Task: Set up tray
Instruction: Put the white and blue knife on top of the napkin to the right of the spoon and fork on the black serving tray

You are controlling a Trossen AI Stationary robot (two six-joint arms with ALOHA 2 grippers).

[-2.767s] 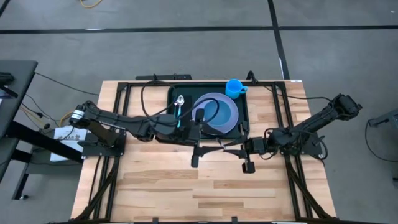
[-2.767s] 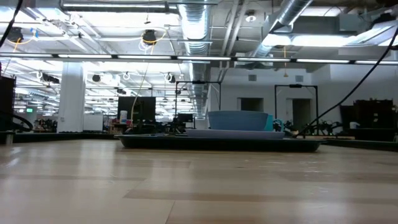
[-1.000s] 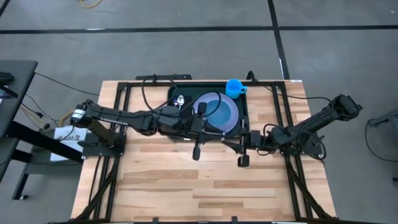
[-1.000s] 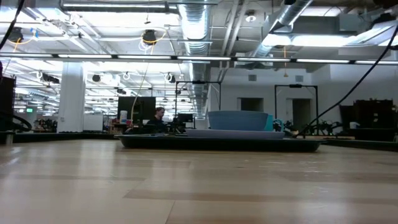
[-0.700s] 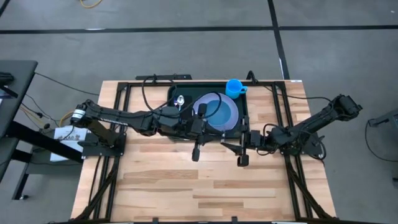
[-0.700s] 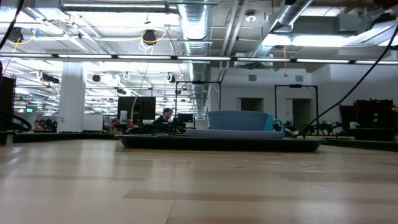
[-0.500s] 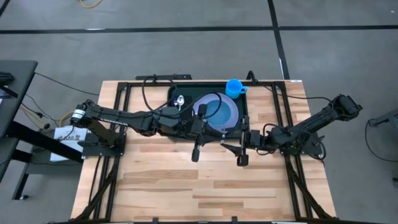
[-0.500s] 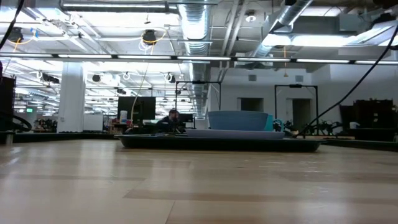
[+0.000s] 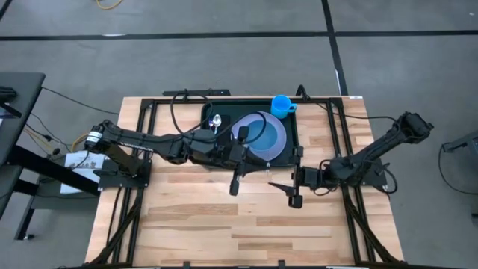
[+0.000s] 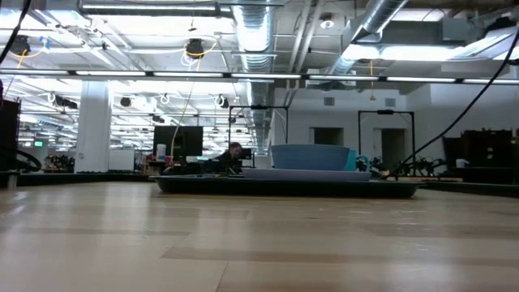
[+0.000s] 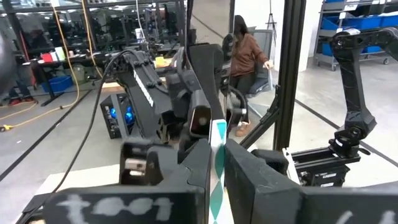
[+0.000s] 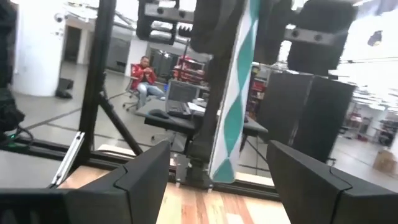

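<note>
Left gripper [image 9: 236, 181] pinches teal-striped item [image 11: 217, 163] beside tray [image 9: 208, 114]; right gripper [image 9: 287, 192], fingers spread, waits nearby. Step: likely utensil placement; next, lowering it onto tray.

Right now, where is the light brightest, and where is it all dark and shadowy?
Low view: the ceiling strip lights glare brightest; the tray is a dark shape below them. Right wrist view: the far room glows white behind the striped strip. High view: even light, only faint shadows on the table.
</note>
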